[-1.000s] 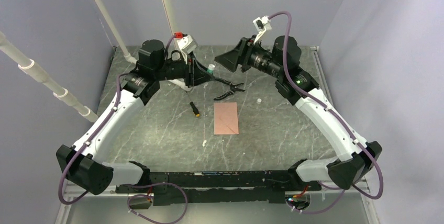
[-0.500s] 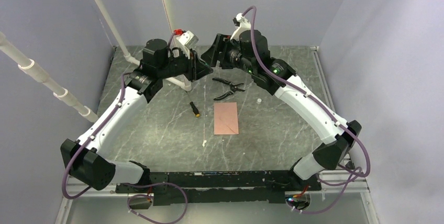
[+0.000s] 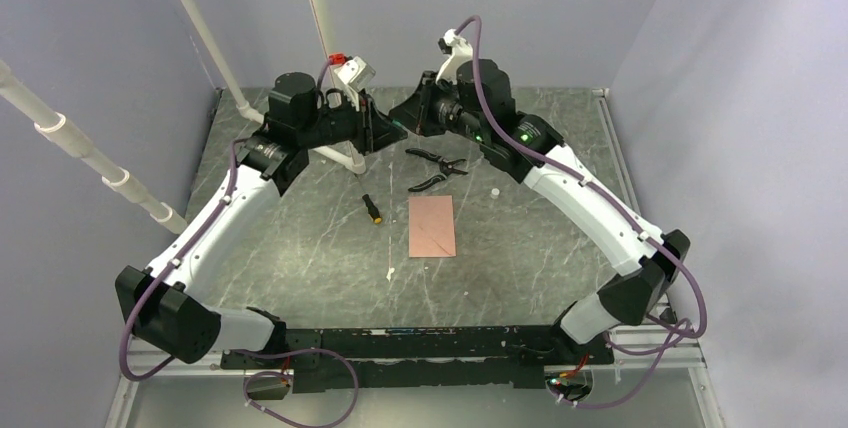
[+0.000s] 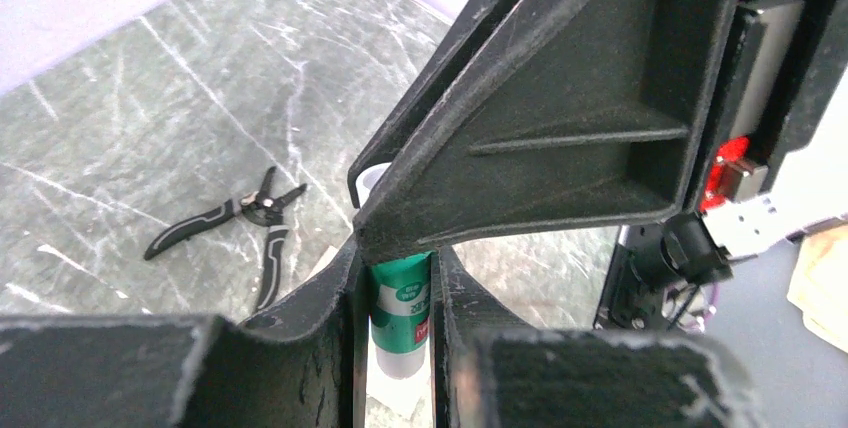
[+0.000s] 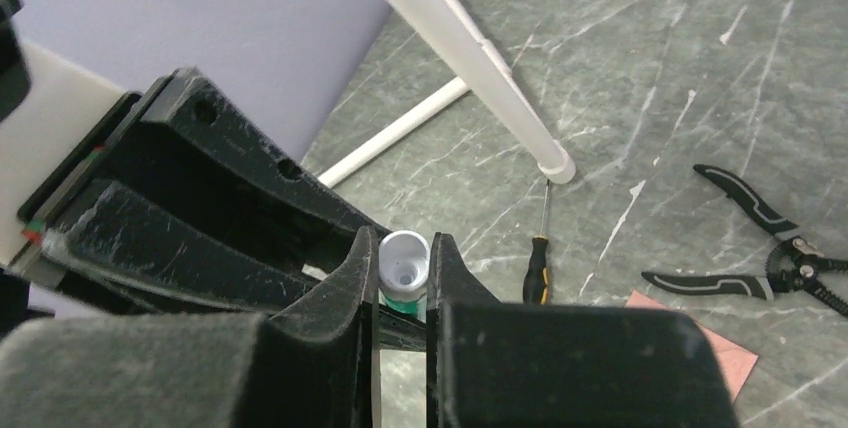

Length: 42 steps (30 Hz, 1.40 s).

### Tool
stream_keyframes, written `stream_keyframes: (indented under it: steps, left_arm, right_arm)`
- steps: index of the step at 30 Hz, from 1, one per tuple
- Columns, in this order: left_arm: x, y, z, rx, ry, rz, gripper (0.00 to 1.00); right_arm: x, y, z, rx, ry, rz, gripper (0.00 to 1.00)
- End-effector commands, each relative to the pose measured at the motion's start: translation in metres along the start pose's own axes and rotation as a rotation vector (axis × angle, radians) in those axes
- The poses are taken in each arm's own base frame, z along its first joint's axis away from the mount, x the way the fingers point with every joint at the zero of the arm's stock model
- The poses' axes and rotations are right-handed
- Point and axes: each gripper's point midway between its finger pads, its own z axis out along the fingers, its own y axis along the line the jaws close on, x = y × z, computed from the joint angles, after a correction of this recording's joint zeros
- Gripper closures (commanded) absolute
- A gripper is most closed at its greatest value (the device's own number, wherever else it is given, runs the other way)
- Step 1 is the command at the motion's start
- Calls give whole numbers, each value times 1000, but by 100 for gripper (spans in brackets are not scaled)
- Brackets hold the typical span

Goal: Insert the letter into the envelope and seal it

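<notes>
Above marble table (image 3: 300,248), left arm (image 3: 225,203) and right arm (image 3: 590,203) raised, both jaws clenched on glue stick (image 4: 400,308).

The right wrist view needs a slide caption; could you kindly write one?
Right gripper pinches the white twist knob of the glue stick that the left gripper holds.

White arm links (image 3: 215,218) with black joints (image 3: 165,318); purple cables (image 3: 124,348); the left tool (image 4: 398,298) is rough matte black.
</notes>
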Motion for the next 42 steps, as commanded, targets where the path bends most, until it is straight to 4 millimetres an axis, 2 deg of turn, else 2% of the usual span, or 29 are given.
stream_keyframes:
  steps: [1, 2, 3, 5, 7, 9, 13, 16, 17, 19, 20, 21, 23, 25, 28, 32, 36, 38, 42]
  left_arm:
    - [-9, -51, -15, 243, 3, 71, 98]
    - [-8, -61, -19, 296, 13, 75, 98]
    - [-8, -71, -23, 350, 25, 75, 98]
    - [-11, -91, -33, 461, 39, 74, 98]
    - [-16, -107, -41, 553, 37, 79, 98]
    - [-21, -120, -49, 640, 32, 85, 98]
    - [-29, -134, -59, 741, 16, 107, 98]
    - [-33, -131, -56, 714, -1, 119, 97]
    - [-34, -127, -53, 683, -6, 121, 98]
    - [-35, -113, -43, 572, -19, 118, 97]
    - [-35, -104, -37, 509, -28, 118, 98]
    - [-36, -94, -33, 443, -42, 118, 98]
    - [-40, -76, -26, 325, -77, 129, 98]
    - [-41, -64, -23, 253, -95, 131, 98]
    - [-38, -53, -18, 207, -86, 122, 98]
    - [-32, -43, -11, 181, -59, 94, 98]
    - [-28, -37, -7, 159, -52, 77, 98]
    - [-29, -36, -7, 158, -55, 76, 97]
    - [-29, -35, -7, 150, -55, 76, 97]
  right_arm:
    - [-33, 39, -34, -280, -118, -157, 100]
    - [-25, 47, -43, -374, -90, -191, 100]
    - [-29, 54, -57, -481, -117, -242, 100]
    - [-22, 75, -92, -722, -132, -334, 100]
    - [-14, 84, -119, -866, -128, -393, 100]
    - [-5, 92, -137, -988, -62, -459, 100]
    - [6, 101, -156, -1122, 25, -510, 100]
    - [-6, 99, -145, -1034, -19, -457, 100]
    - [-13, 93, -134, -949, -40, -412, 87]
    - [-27, 83, -117, -819, -101, -354, 50]
    - [-36, 76, -109, -742, -133, -307, 36]
    - [-43, 68, -101, -668, -158, -264, 30]
    - [-56, 53, -88, -540, -208, -170, 23]
    - [-65, 33, -74, -395, -235, -72, 22]
    - [-61, 17, -57, -291, -218, -5, 22]
    - [-49, 20, -44, -270, -168, 9, 22]
    - [-44, 24, -39, -266, -150, 15, 25]
    - [-42, 22, -36, -249, -132, 12, 31]
    - [-41, 22, -34, -252, -119, 6, 54]
